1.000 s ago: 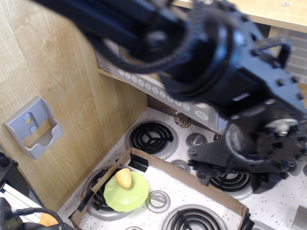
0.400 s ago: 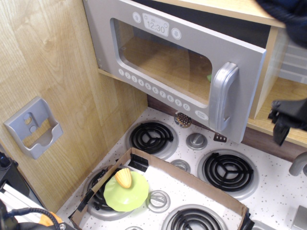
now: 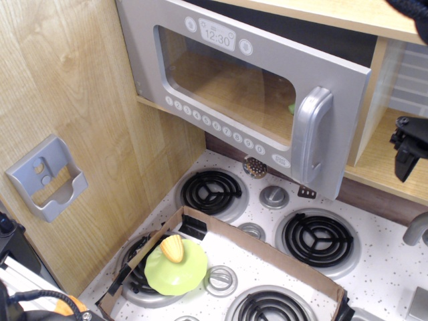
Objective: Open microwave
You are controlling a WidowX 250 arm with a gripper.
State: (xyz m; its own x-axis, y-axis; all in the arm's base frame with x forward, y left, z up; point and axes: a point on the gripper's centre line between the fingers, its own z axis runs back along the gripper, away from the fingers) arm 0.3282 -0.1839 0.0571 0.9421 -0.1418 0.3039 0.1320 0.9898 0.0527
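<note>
Grey toy microwave [image 3: 247,87] mounted above the tabletop's [image 3: 394,267] far edge, door ajar.
A light, rigid, hinged door is judged; the silver vertical handle [image 3: 309,137] should be taken. The pincer [image 3: 408,150] is seen at right, its state untellable.

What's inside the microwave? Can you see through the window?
Through the microwave door's clear window you see a bare wooden floor and a small green thing at the right edge. The handle and door frame cover the rest, so I can't tell what it is.
</note>
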